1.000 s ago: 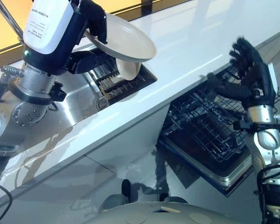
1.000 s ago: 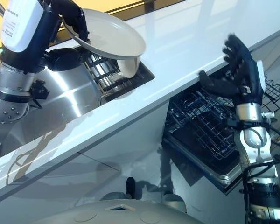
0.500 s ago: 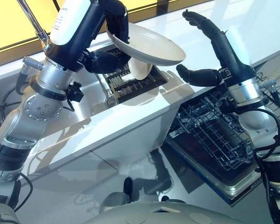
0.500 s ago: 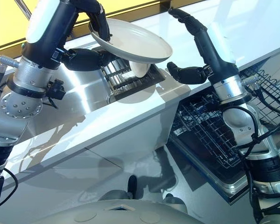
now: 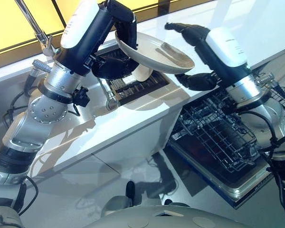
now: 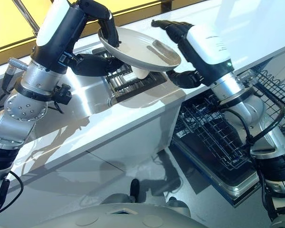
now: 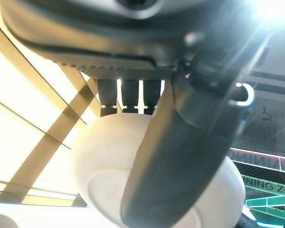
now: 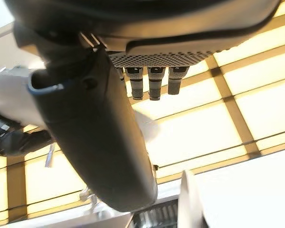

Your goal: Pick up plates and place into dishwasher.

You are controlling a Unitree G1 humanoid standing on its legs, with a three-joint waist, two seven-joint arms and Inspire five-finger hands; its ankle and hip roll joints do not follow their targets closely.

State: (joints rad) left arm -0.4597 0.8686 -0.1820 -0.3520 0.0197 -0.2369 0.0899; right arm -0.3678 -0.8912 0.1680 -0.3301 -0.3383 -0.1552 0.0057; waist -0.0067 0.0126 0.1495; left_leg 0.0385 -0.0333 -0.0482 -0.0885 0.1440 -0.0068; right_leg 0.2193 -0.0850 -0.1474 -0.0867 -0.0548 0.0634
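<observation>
I hold the round cream ceramic plate (image 5: pixel 154 51) aloft over the white table (image 5: pixel 218 42) by its rim, left hand (image 5: pixel 121 28) fingers pinching it, right hand (image 6: pixel 173 33) fingers spread at the far edge; stiff, slick, breakable, so take the rim.

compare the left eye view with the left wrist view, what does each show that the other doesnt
Left eye view alone: the right hand reaching to the plate's far edge, the sink rack below, the white counter and the open dishwasher rack. Left wrist view alone: the plate's underside, with the thumb across it. Both share the plate gripped by the left hand.
</observation>
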